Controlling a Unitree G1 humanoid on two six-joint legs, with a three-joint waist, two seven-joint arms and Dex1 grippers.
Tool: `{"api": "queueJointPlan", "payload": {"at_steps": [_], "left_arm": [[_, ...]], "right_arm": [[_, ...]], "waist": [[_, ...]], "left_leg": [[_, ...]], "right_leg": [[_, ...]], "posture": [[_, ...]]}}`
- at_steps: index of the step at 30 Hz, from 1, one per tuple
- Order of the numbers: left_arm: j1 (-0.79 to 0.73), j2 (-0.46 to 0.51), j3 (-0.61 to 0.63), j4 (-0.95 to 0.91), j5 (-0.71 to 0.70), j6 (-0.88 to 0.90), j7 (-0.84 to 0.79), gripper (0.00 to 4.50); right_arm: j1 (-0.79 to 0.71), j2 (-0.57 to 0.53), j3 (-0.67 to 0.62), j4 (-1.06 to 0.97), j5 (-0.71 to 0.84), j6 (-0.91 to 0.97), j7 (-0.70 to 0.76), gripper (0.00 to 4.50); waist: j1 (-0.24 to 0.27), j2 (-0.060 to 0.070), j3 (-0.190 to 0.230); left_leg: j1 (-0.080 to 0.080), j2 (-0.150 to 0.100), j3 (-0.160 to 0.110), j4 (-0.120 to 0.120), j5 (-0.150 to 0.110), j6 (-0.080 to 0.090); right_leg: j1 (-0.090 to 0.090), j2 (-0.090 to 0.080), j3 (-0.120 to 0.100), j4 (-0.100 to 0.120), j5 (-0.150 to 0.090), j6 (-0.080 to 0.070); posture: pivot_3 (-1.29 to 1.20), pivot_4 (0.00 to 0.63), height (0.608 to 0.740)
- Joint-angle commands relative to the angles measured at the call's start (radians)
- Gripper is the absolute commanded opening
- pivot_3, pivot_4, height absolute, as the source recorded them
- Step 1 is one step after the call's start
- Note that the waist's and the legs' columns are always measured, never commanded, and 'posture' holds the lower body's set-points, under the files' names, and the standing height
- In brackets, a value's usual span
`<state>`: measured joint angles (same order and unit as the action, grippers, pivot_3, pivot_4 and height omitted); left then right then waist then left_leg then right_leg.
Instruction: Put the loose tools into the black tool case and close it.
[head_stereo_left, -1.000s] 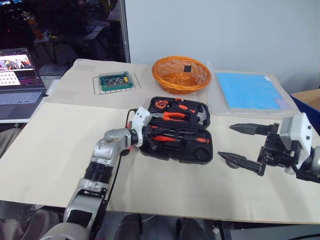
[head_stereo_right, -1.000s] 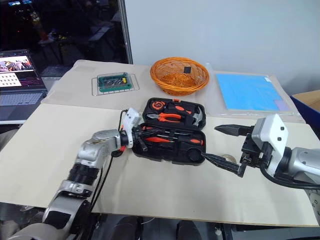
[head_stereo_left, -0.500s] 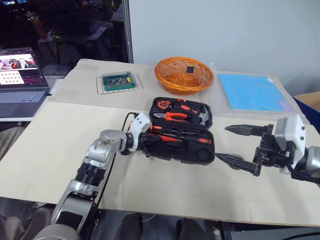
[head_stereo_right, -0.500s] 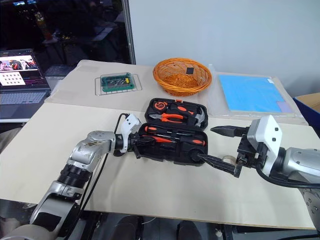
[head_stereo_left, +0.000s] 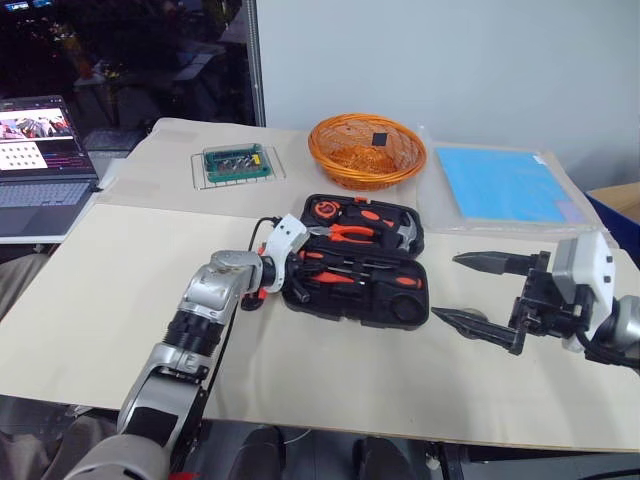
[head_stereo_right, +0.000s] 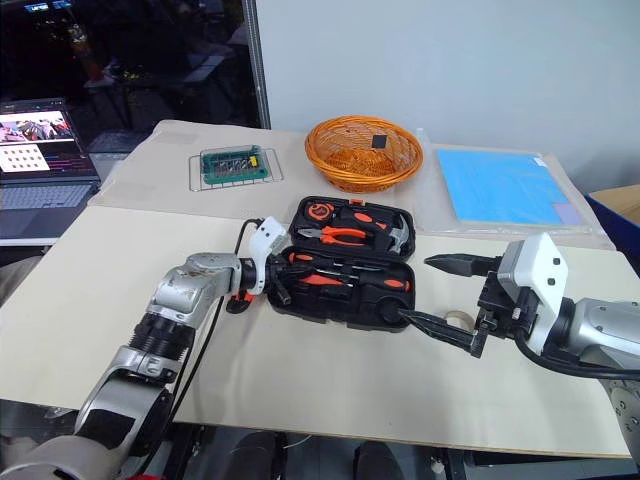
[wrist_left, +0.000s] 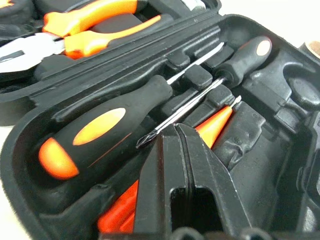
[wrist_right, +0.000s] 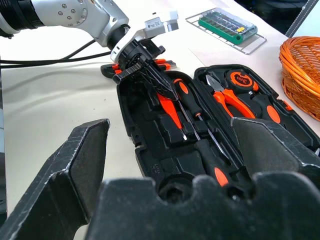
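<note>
**Left end effector sinks lower over the screwdrivers in the case**

We see the black tool case (head_stereo_left: 358, 260) lying open in the middle of the worktop (head_stereo_left: 100, 300). Its near half holds two black-and-orange screwdrivers (wrist_left: 107, 130) and a slim orange screwdriver (wrist_left: 212, 125). The far half holds the pliers (head_stereo_left: 345, 232) and the hammer (head_stereo_left: 400, 235).

The left end effector (wrist_right: 150, 75) has its two fingers pressed together, with nothing between them. A second ago it sat a little higher at the left end of the case. Now it has tipped down and pushed in a bit, and its tip sits right over the slim orange screwdriver, close to the metal shafts. We cannot tell if it touches them. We think it is poking the tools down into their slots.

The right end effector (head_stereo_right: 440, 298) hangs just right of the case with its fingers wide apart and empty. It has not moved. A small tan tape roll (head_stereo_right: 459, 319) lies on the worktop just behind its lower finger, so it is not in the case yet. The utility knife seems to lie just left of the case.

So the screwdrivers look almost settled. The utility knife and the tape roll must go in next, and after that the lid can be shut. The basket (head_stereo_left: 367, 150) stands far behind the case.
</note>
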<state>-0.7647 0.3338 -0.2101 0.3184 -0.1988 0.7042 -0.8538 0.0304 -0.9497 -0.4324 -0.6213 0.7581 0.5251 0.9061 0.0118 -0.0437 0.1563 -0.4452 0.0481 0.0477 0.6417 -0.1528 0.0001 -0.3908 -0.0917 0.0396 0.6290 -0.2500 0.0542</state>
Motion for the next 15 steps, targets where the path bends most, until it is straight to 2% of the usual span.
{"api": "queueJointPlan", "payload": {"at_steps": [1,3,7,10,12,15], "left_arm": [[-0.032,-0.003,-0.008,-0.003,-0.005,0.136,0.02,0.04],[-0.053,-0.003,0.055,-0.048,-0.054,0.217,0.038,0.04],[-0.053,-0.014,0.243,-0.188,-0.169,0.252,0.096,0.04],[0.011,0.004,0.392,-0.363,-0.187,0.27,0.23,0.79],[0.079,0.024,0.431,-0.446,-0.153,0.278,0.312,1.5],[0.19,0.06,0.427,-0.53,-0.109,0.284,0.388,2.56]], "right_arm": [[-0.015,0.006,-0.011,-0.023,-0.002,-0.017,-0.007,4.5],[-0.023,0.011,0.0,-0.02,-0.001,-0.022,-0.002,4.5],[-0.053,0.023,0.026,-0.008,0.003,-0.029,0.007,4.5],[-0.079,0.035,0.052,-0.001,0.005,-0.037,0.019,4.5],[-0.092,0.041,0.065,-0.002,0.007,-0.037,0.022,4.5],[-0.109,0.047,0.083,0.003,0.005,-0.039,0.028,4.5]], "waist": [[0.0,0.0,0.0],[-0.001,0.0,0.0],[-0.011,0.0,0.001],[-0.018,0.0,0.001],[-0.024,0.0,0.001],[-0.024,0.0,0.001]], "left_leg": [[0.0,0.0,0.0,0.0,0.0,0.0],[0.0,0.0,0.0,0.0,0.0,0.0],[-0.003,0.001,0.0,0.0,0.0,0.0],[-0.005,0.001,0.0,0.0,0.0,0.0],[-0.005,0.001,-0.001,-0.001,0.0,0.0],[-0.003,0.0,0.0,-0.002,0.0,0.0]], "right_leg": [[0.0,0.0,0.0,0.0,0.0,0.0],[0.0,0.0,0.0,0.0,0.0,0.0],[-0.004,0.0,0.0,0.001,0.001,0.001],[-0.006,0.001,0.001,0.001,0.001,0.002],[-0.006,0.001,0.001,0.001,0.001,0.002],[-0.005,0.001,0.001,0.001,0.001,0.002]], "posture": [[0.0,0.15,0.74],[0.0,0.15,0.74],[0.0,0.15,0.74],[0.0,0.15,0.74],[0.0,0.15,0.74],[0.0,0.15,0.74]]}}
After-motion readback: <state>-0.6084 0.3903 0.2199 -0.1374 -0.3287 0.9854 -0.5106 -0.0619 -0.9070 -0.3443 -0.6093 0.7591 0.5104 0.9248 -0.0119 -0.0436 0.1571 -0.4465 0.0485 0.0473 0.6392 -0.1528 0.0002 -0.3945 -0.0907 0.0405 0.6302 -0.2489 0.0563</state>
